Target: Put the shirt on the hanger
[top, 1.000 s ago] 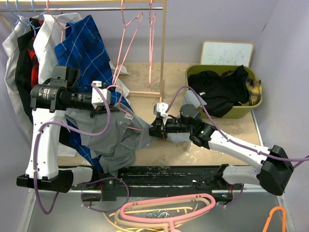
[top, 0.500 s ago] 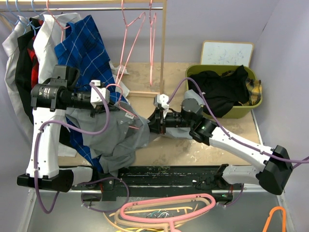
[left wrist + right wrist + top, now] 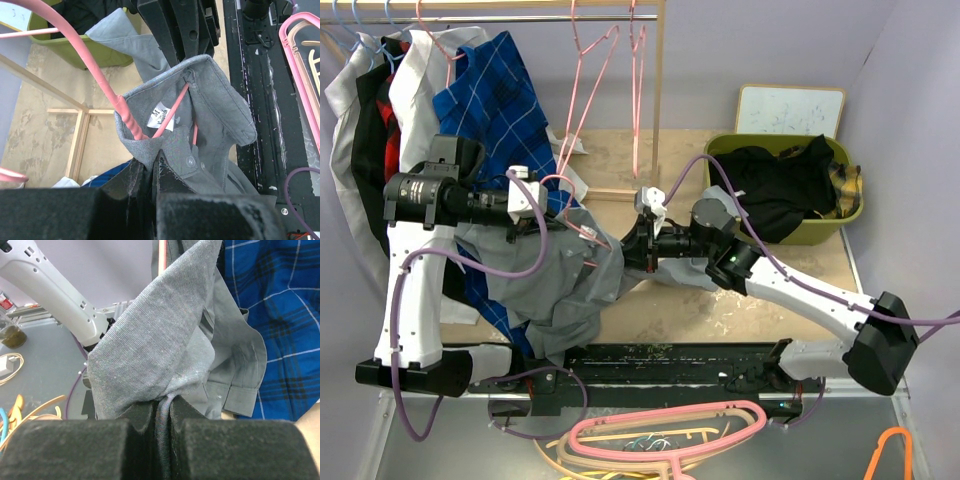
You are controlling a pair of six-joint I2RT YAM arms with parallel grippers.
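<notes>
The shirt (image 3: pixel 570 290) hangs in mid-air between your two arms, left of the table's centre, its grey cloth drooping toward the near edge. Your left gripper (image 3: pixel 151 162) has its fingers pressed together on the back of the collar, right where the twisted neck of the hanger (image 3: pixel 95 70) runs down into the cloth; you cannot tell from here whether the wire itself is in the pinch. One thin pink limb of the hanger slants inside the open collar, crossing just beside the white size label (image 3: pixel 162 116), and its end sits under the far collar fold. Your right gripper (image 3: pixel 162 412) is also closed, pinching a fold of the same grey cloth that bunches up above its fingers, with a cuffed sleeve hanging beside it. The blue checked shirt (image 3: pixel 270 300) hangs just behind. Well off to the right, the green bin (image 3: pixel 848 222) holds a black garment (image 3: pixel 780 185).
</notes>
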